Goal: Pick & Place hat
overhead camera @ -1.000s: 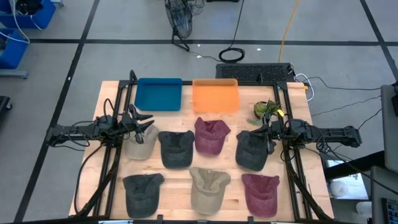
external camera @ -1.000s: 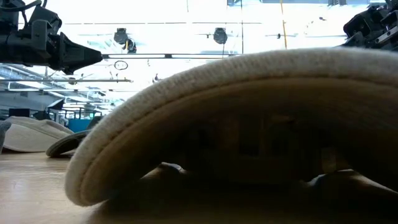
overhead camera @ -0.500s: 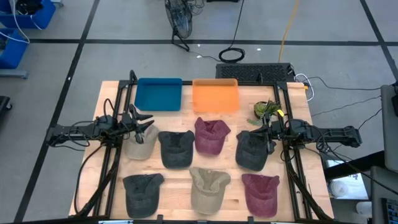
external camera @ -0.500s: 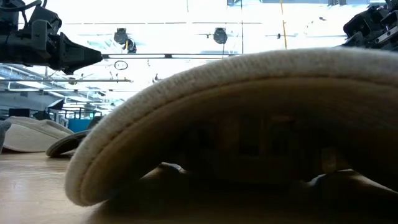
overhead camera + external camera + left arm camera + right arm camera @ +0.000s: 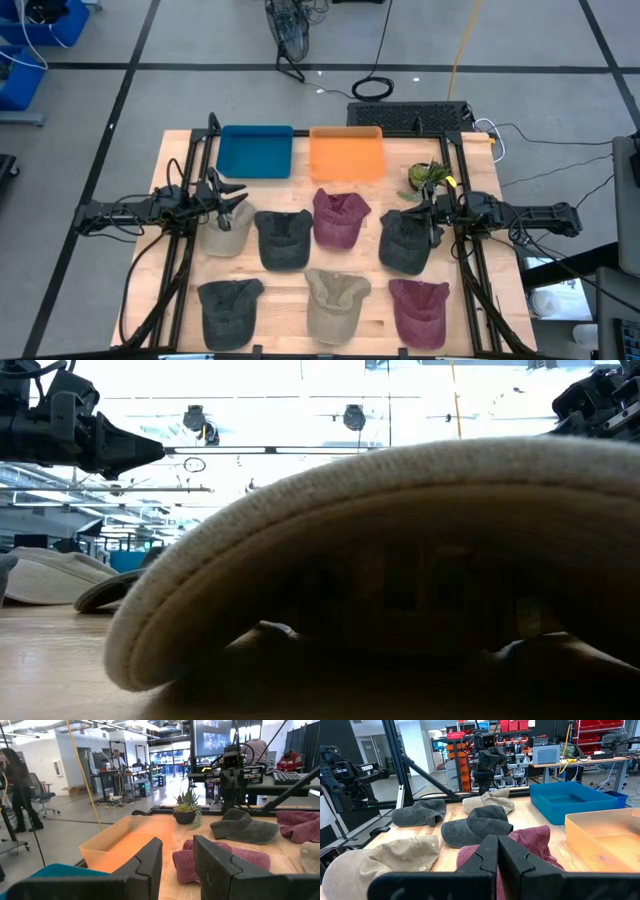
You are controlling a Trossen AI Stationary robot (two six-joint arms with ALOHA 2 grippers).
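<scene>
1. Fingers first: the left gripper holds its fingers partly apart with nothing between them, hovering over the beige hat at the left of the counter.
2. Over on the other side, the right gripper has its fingers pressed together and empty, poised above the dark grey hat.
3. Seven hats lie spread across the wood, including a maroon hat in the middle and a tan hat near the front edge.
4. Both bins at the back, the blue bin and the orange bin, show nothing inside.
5. My read: no hat has been placed yet, so all the picking and placing remains to be done.
</scene>
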